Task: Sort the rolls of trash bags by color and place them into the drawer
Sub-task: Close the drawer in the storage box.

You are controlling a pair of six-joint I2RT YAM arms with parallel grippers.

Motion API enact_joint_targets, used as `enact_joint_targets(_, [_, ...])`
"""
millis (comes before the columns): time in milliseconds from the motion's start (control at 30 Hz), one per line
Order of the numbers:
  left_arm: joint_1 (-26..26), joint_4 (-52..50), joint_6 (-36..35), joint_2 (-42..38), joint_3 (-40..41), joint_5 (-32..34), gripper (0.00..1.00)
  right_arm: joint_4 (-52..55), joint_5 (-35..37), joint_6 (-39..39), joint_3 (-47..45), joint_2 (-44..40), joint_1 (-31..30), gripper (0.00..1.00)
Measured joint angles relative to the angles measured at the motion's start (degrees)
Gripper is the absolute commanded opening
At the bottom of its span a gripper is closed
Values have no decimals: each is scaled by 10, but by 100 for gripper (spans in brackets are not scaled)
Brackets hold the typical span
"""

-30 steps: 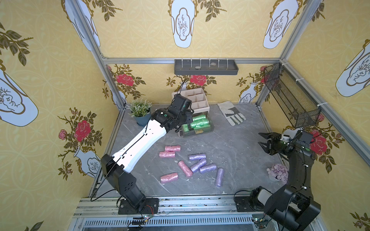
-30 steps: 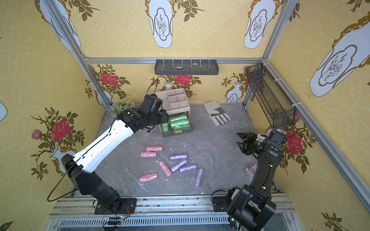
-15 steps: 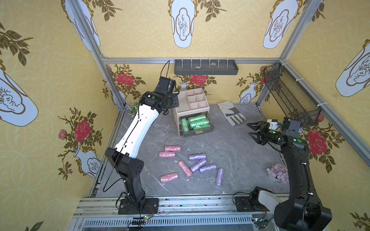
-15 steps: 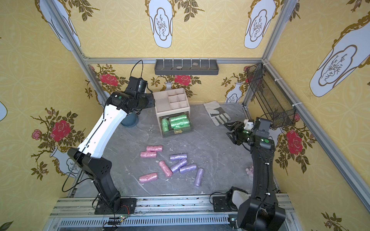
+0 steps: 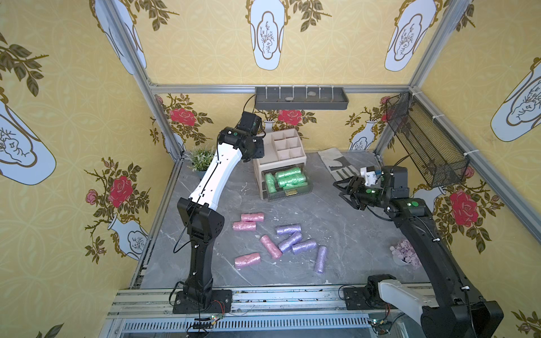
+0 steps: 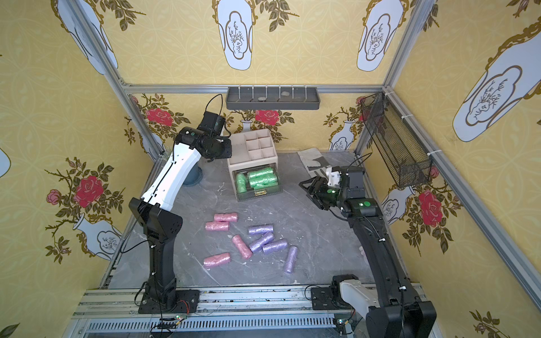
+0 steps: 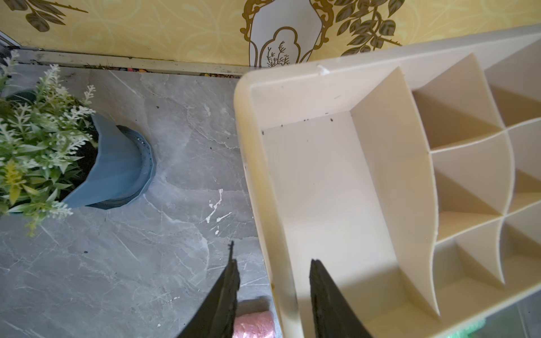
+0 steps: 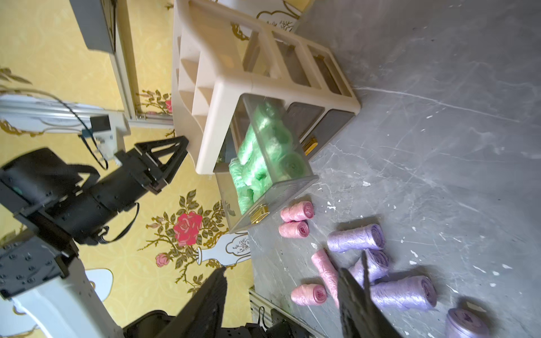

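Note:
The beige drawer chest (image 5: 288, 149) stands at the back, its top drawer (image 5: 288, 191) pulled out and holding several green rolls (image 5: 287, 178). Several pink rolls (image 5: 252, 217) and several purple rolls (image 5: 288, 229) lie loose on the grey table in both top views. My left gripper (image 7: 272, 281) is open and hangs over the chest's left rim (image 7: 248, 164), one finger outside it, the other over the long tray compartment. A pink roll (image 7: 254, 323) shows below. My right gripper (image 5: 341, 190) is open and empty, hovering right of the chest, aimed at it.
A potted plant (image 5: 202, 158) stands left of the chest and a work glove (image 5: 336, 164) lies to its right. A grey tray (image 5: 301, 98) hangs on the back wall, a black mesh basket (image 5: 424, 146) on the right wall. A lilac flower cluster (image 5: 405, 254) sits near the right arm.
My left arm has moved away from above the open drawer and swung back-left to the chest's left rim. My right arm has risen and moved in toward the chest.

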State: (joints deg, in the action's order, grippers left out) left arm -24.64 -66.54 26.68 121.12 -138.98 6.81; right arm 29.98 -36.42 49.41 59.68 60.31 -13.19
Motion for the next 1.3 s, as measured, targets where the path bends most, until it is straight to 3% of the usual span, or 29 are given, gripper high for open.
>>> enact_joint_targets(267, [0,-3,4,20,-14,0,26,-82,75,19,-57,-4,-146,51])
enact_joint_targets(500, [-5,-2,31,21,-11,7,21,-170,141,38,-66,60,-234,48])
enact_joint_targets(767, [-10,10,82,17,11,18,14,-229,172,58,-66,113,-248,47])
enact_joint_targets(1300, [-23,-9,130,31,-14,50,1,-228,191,58,-72,103,-247,43])
